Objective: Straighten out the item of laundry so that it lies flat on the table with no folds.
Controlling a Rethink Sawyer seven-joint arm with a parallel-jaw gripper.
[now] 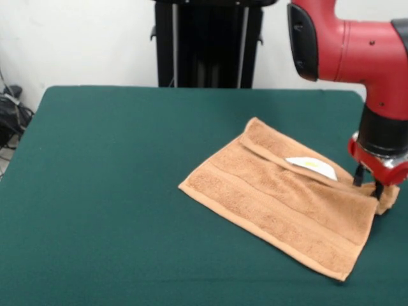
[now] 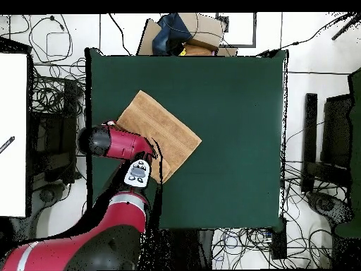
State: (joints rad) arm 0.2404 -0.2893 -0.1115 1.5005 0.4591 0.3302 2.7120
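Observation:
The item of laundry [image 1: 280, 204], a light orange-brown towel, lies on the right half of the green table [image 1: 115, 178]. Its far edge is folded back over itself [image 1: 268, 143], and a small white label [image 1: 312, 167] shows by that fold. My gripper [image 1: 368, 185] stands at the towel's far right corner, open at the cloth, and that corner [image 1: 389, 199] is bunched up beside the fingers. In the overhead view the towel [image 2: 158, 127] sits near the table's [image 2: 233, 106] left edge. There the red arm [image 2: 116, 141] covers the towel's near corner and hides the gripper.
The towel's bunched corner lies close to the table's right edge in the front view. Cables [image 1: 13, 115] hang off the left side. From overhead, a cardboard box [image 2: 201, 32] sits beyond the far edge and a white surface [image 2: 13, 134] stands at the left.

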